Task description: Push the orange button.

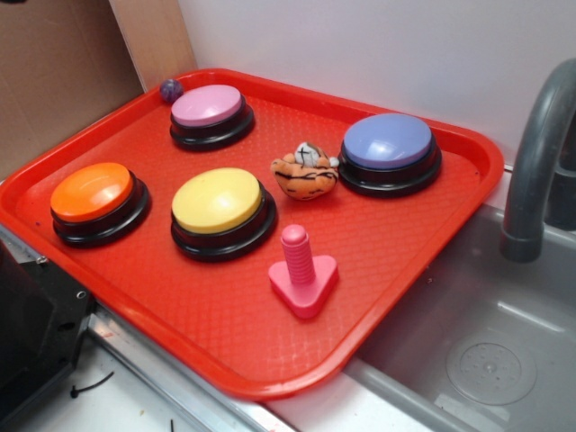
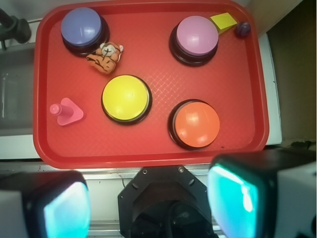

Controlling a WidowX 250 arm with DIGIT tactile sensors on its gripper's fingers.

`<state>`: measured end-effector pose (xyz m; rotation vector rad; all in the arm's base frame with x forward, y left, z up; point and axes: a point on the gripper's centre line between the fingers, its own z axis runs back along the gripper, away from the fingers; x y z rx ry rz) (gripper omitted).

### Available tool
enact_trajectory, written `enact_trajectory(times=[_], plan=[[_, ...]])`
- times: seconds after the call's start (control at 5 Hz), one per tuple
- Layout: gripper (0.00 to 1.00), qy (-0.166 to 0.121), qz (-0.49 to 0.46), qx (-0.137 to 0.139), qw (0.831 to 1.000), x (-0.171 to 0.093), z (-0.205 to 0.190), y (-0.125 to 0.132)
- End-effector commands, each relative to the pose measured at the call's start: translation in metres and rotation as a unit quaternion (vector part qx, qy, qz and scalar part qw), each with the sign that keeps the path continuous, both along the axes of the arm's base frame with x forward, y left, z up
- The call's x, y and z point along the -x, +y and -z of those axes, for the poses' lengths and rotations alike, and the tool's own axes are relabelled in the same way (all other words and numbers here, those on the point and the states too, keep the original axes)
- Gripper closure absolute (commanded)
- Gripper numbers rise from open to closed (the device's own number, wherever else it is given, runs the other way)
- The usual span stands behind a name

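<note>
The orange button (image 1: 92, 192) has a glossy orange dome on a black base and sits near the left edge of the red tray (image 1: 270, 333). In the wrist view the orange button (image 2: 196, 123) lies near the tray's (image 2: 148, 148) closest edge, ahead and slightly right of my gripper (image 2: 151, 206). My gripper is high above the scene and open, its cyan pads (image 2: 67, 210) wide apart with nothing held. The exterior view does not show the gripper.
On the tray also sit a yellow button (image 2: 126, 98), a pink button (image 2: 196, 35), a blue button (image 2: 81, 27), a tiger plush (image 2: 105, 56), a pink peg toy (image 2: 65, 111), a yellow wedge (image 2: 224, 21) and a purple ball (image 2: 242, 29). A grey sink (image 1: 486, 360) with faucet (image 1: 535, 171) adjoins.
</note>
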<state>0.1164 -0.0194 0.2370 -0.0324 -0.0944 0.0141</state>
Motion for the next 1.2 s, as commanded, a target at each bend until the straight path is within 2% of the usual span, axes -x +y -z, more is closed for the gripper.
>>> enact_trajectory(times=[0.0, 0.2, 0.4, 0.6, 0.8, 1.0], plan=[[0.0, 0.0, 0.0, 0.0, 1.0, 0.0, 0.0, 0.0], [0.0, 0.053, -0.074, -0.056, 0.994, -0.032, 0.05, 0.025], [0.0, 0.042, -0.058, -0.051, 0.996, -0.043, 0.084, 0.037], [0.0, 0.032, -0.022, -0.06, 0.997, -0.045, 0.124, 0.051], [0.0, 0.036, 0.009, -0.061, 0.997, -0.04, 0.144, 0.065], [0.0, 0.054, 0.025, -0.059, 0.996, -0.044, 0.165, 0.072]])
